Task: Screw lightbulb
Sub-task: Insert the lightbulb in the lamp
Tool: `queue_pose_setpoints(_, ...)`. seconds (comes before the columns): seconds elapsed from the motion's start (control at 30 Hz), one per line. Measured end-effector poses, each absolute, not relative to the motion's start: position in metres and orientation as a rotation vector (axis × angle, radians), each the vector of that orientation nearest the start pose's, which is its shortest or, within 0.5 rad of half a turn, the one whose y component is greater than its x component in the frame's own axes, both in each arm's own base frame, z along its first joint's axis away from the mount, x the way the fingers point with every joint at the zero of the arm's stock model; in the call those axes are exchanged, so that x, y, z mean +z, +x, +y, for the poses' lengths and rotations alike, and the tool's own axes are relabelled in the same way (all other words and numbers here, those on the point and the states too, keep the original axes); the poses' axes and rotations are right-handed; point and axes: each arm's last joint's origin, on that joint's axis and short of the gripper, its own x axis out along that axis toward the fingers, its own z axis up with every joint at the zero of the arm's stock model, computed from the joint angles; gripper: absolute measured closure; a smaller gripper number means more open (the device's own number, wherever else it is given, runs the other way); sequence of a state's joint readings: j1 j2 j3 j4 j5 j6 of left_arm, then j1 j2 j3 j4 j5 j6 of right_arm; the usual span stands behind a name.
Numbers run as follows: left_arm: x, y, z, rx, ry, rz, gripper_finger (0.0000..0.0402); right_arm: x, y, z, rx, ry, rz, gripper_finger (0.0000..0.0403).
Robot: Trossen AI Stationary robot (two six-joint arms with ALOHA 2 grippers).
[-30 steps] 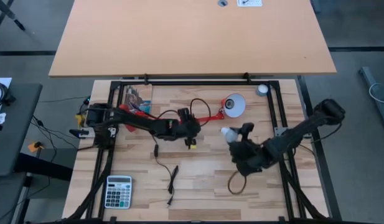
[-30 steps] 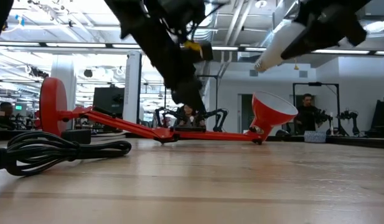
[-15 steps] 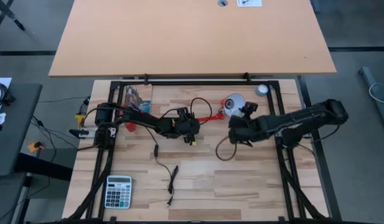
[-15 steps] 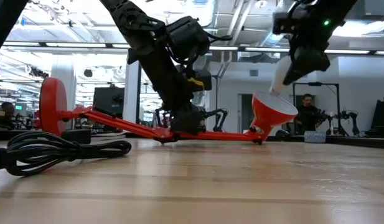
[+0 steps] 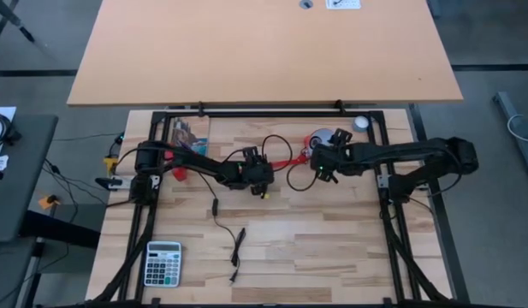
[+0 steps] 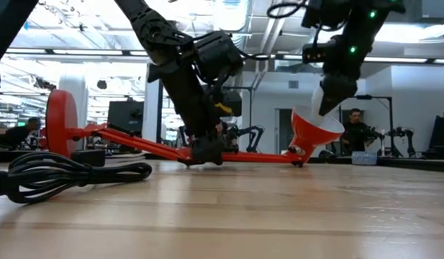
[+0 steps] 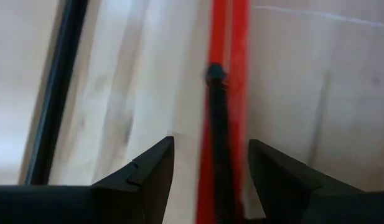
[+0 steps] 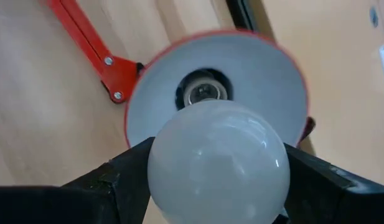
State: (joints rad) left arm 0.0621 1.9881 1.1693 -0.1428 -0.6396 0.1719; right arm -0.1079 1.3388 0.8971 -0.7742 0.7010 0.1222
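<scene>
1. Power cord [image 6: 70,175]: coiled nearest the low camera, slack on the surface [image 5: 281,248]. No part in the work.

2. Lamp arm [image 6: 146,147]: red, lying flat along the surface. My left end effector [image 7: 204,177] is down over it with fingers [image 7: 145,180] spread either side of the arm, not visibly clamped; I read it as open and steadying only.

3. Lightbulb [image 8: 216,155]: held in my right end effector [image 8: 216,171], fingers closed on the globe from both sides. In the right wrist view it sits just in front of the socket [image 8: 203,92], not yet seated as far as I can judge.

4. Lamp shade [image 6: 315,133]: red outside, white inside, mouth tilted upward. The right end effector [image 6: 329,93] comes down into it steeply.

5. Right arm pose: stretched across from the right side of the surface, wrist bent down toward the shade. Left arm: reaching in from the left, low.

6. Risks, as I judge them: the socket looks slightly off the bulb's centre line, so the thread could cross or jam. With the lamp arm unclamped, turning may roll the shade. Too firm a squeeze could crack the glass.
</scene>
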Motion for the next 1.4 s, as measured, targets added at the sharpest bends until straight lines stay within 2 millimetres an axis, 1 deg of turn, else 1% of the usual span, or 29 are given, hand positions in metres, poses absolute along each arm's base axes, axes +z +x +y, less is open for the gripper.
queue_pose_setpoints(0.2,0.129,0.389,0.047,0.546,0.423,1.009,0.0205,0.208,0.234,-0.056,-0.827,-0.208,1.068,0.0105)
queue_pose_setpoints(0.37,0.129,0.389,0.05,0.537,0.407,1.009,0.0205,0.203,0.236,-0.061,-0.852,-0.18,1.006,0.0105)
queue_pose_setpoints(0.43,0.129,0.389,0.05,0.535,0.405,1.009,0.0205,0.203,0.235,-0.062,-0.854,-0.181,1.006,0.0105)
queue_pose_setpoints(0.63,0.129,0.389,0.05,0.53,0.399,1.009,0.0205,0.202,0.234,-0.065,-0.806,-0.275,1.066,0.0105)
queue_pose_setpoints(0.8,0.128,0.389,0.049,0.488,0.385,1.014,0.0205,0.201,0.228,-0.068,-0.82,-0.262,1.116,0.0105)
queue_pose_setpoints(0.87,0.128,0.389,0.048,0.482,0.386,1.012,0.0205,0.201,0.226,-0.067,-0.832,-0.236,1.122,0.0105)
queue_pose_setpoints(0.97,0.131,0.389,0.045,0.462,0.405,1.011,0.0205,0.202,0.223,-0.06,-0.834,-0.212,1.121,0.0105)
queue_pose_setpoints(1.13,0.145,0.388,0.035,0.395,0.422,0.979,0.0205,0.209,0.22,-0.044,-0.801,-0.197,1.071,0.0105)
queue_pose_setpoints(1.27,0.162,0.39,0.029,0.367,0.413,0.892,0.0205,0.22,0.215,-0.036,-0.779,-0.184,1.008,0.0105)
queue_pose_setpoints(1.4,0.169,0.396,0.026,0.375,0.401,0.804,0.0205,0.232,0.209,-0.03,-0.761,-0.17,0.947,0.0105)
